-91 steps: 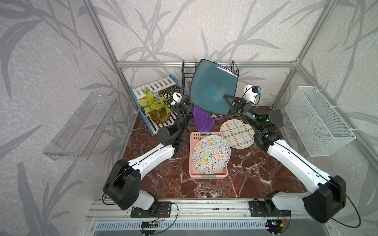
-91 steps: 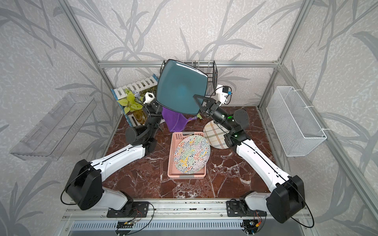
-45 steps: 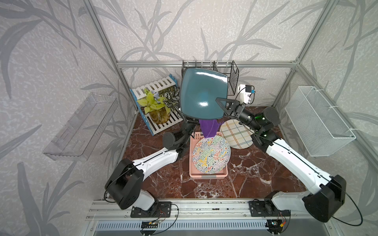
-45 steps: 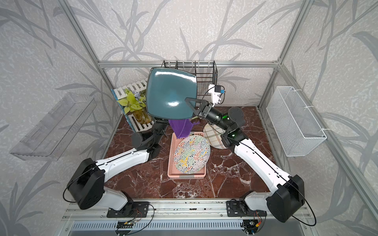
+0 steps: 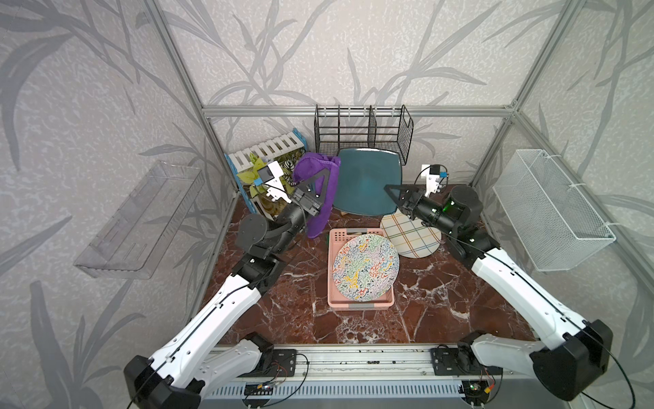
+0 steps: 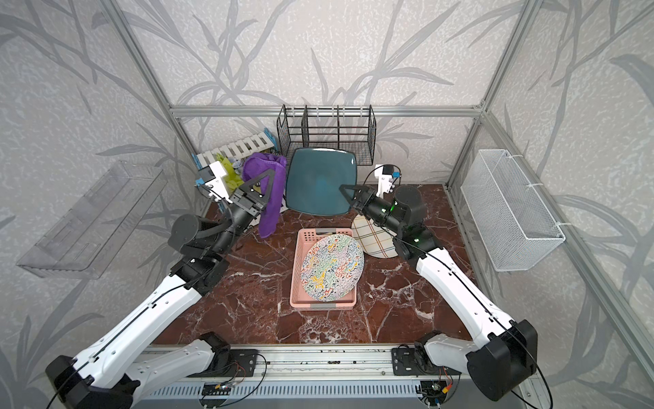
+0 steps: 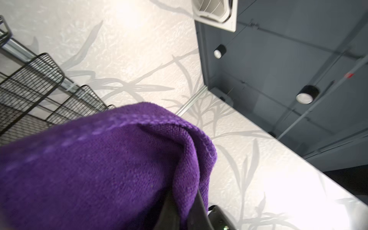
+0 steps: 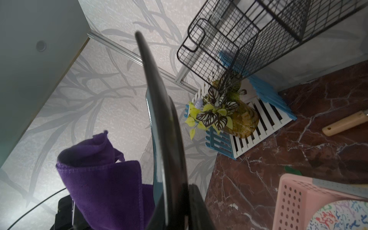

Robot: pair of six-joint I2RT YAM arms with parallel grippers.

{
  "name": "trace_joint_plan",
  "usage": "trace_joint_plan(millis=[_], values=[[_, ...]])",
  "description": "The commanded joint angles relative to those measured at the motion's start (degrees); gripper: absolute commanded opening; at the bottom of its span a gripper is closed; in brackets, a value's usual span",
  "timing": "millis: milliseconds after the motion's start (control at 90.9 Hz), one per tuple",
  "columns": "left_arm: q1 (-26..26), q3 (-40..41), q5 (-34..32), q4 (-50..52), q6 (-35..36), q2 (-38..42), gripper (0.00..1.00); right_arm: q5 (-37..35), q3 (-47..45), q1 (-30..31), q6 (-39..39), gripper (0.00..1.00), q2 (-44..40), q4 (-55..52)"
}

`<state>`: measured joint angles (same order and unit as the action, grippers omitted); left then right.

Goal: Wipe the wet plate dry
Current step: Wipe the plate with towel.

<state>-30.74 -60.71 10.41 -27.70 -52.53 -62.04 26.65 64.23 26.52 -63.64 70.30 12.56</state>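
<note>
1. Your right arm extends from the near right corner toward the far middle, wrist raised. The right gripper (image 5: 389,189) pinches the near right edge of the teal plate (image 5: 364,180).
2. The plate is held up, tilted nearly upright, at the far middle, in front of a black wire rack (image 5: 361,131) and beyond a pink basket (image 5: 361,304).
3. Your left arm stretches toward the far left, wrist angled upward. The left gripper (image 5: 320,184) has its jaws pressed together on a purple cloth (image 5: 311,164), which drapes over it and hangs down.
4. The cloth sits just beside the plate's left edge; contact cannot be told.
</note>
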Motion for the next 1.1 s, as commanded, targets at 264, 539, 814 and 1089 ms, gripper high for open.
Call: trace_joint_plan(millis=[264,539,814,1089], values=[[2.82,-7.3,1.69,21.53,19.86,-10.01,0.0,1.71,0.28,11.49,7.51,0.0,-0.16,9.08],[-7.64,-3.97,5.67,26.0,24.11,-13.34,0.0,-0.11,1.71,3.36,-3.31,0.0,2.01,17.97],[1.76,1.62,1.66,25.87,20.46,-7.54,0.0,3.06,1.64,7.75,-7.03,0.0,4.1,20.11],[7.48,-5.28,1.11,24.29,18.31,-11.1,0.0,5.95,7.88,11.82,4.81,0.0,3.97,8.74]])
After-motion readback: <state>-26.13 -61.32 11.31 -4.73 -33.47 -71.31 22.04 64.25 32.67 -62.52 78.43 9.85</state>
